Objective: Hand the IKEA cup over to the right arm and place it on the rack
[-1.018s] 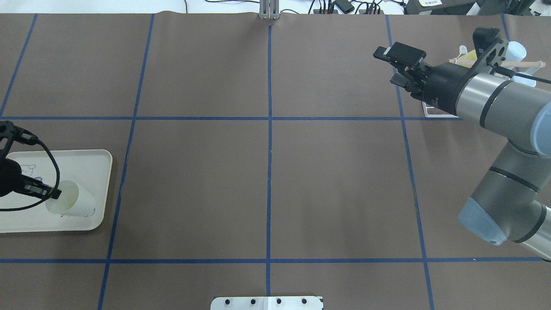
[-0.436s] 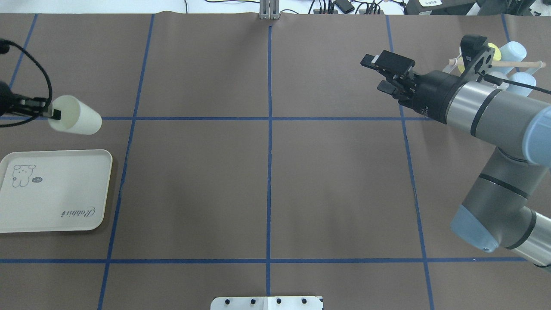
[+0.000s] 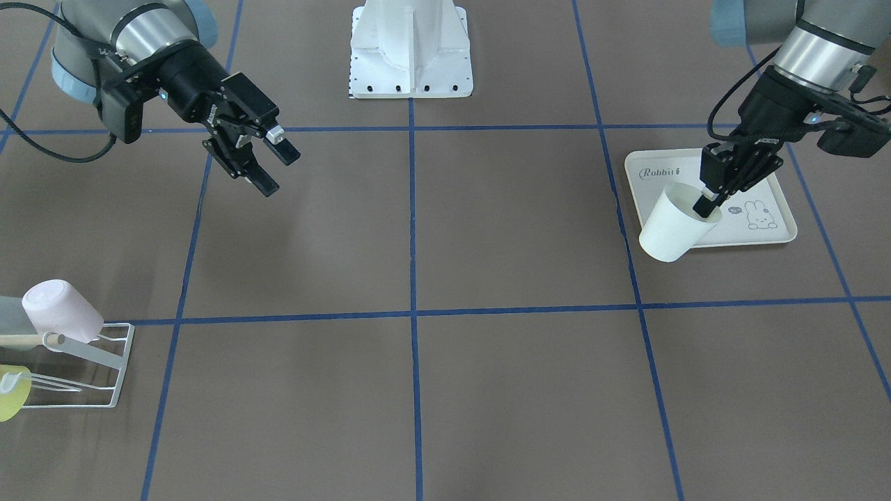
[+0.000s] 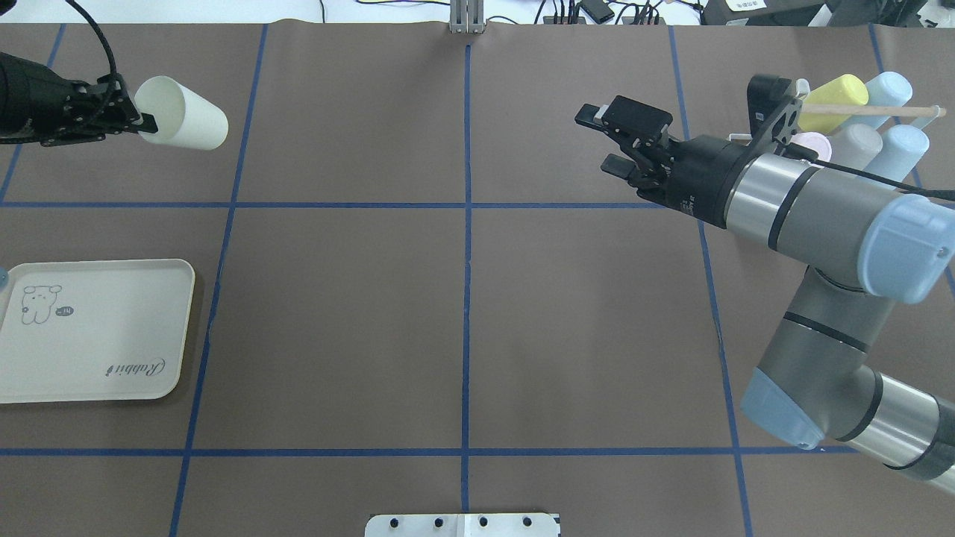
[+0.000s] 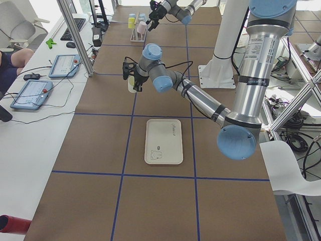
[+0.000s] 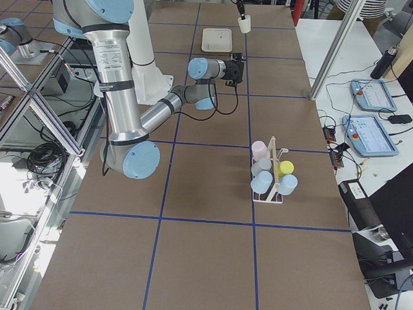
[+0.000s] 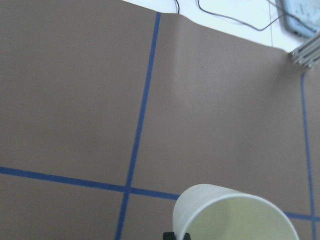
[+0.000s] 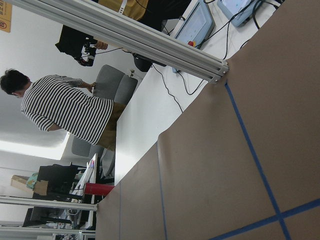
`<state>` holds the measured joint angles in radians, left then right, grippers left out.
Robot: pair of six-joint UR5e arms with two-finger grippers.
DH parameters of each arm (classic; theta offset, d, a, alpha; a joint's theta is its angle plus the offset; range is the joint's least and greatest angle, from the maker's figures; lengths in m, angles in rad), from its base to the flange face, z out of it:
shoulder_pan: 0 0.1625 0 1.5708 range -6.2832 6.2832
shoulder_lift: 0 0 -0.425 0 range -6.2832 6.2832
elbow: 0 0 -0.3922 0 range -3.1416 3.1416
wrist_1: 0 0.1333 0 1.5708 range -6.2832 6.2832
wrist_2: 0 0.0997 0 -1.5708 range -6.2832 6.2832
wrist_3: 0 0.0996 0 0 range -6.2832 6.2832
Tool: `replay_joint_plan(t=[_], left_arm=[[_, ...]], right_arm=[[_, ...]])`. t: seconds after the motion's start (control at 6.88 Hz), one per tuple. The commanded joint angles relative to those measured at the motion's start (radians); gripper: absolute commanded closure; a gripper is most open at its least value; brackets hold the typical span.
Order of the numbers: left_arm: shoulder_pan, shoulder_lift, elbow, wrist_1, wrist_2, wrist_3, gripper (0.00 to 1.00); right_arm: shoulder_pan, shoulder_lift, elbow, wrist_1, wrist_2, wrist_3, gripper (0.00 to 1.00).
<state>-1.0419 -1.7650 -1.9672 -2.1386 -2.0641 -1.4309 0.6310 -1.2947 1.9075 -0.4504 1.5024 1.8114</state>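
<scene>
White IKEA cup (image 4: 186, 125) is held in the air over the far-left part of the table (image 4: 462, 313), tipped sideways, clear of the cream tray (image 4: 97, 350). Left gripper (image 4: 148, 119) pinches its rim, one finger inside the mouth and one outside. Right gripper (image 4: 603, 138) is above the table right of centre, fingers spread wide, holding nothing. Rack (image 4: 880, 110) sits far right behind the right arm, loaded with pastel cups (image 4: 835, 93).

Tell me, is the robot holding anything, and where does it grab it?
The left gripper holds the white cup by its rim, one finger inside the mouth. The right gripper is open and holds nothing.
</scene>
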Motion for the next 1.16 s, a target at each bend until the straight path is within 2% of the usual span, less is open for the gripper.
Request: replay_joint_plan(t=[0.0,0.29,0.44,0.73,1.02], left_arm=[[0.012,-0.02,0.077,-0.316,0.047,-0.368,1.0],[0.106,-0.043,0.157,-0.664,0.198,-0.774,1.0],[0.167,-0.101,0.195,-0.755,0.281,-0.924,1.0],[0.337,-0.19,0.259,-0.902,0.553,-1.076,1.0],[0.403,-0.255,0.335,-1.042,0.671,-1.176,1.0]], right_arm=[[-0.043,0.067,-0.004,0.009,-0.074,0.037,0.0],[-0.06,0.144,-0.031,0.009,-0.129,0.089,0.0],[-0.06,0.144,-0.033,0.015,-0.129,0.088,0.0],[-0.065,0.156,-0.041,0.016,-0.129,0.097,0.0],[-0.065,0.164,-0.071,0.1,-0.133,0.123,0.0]])
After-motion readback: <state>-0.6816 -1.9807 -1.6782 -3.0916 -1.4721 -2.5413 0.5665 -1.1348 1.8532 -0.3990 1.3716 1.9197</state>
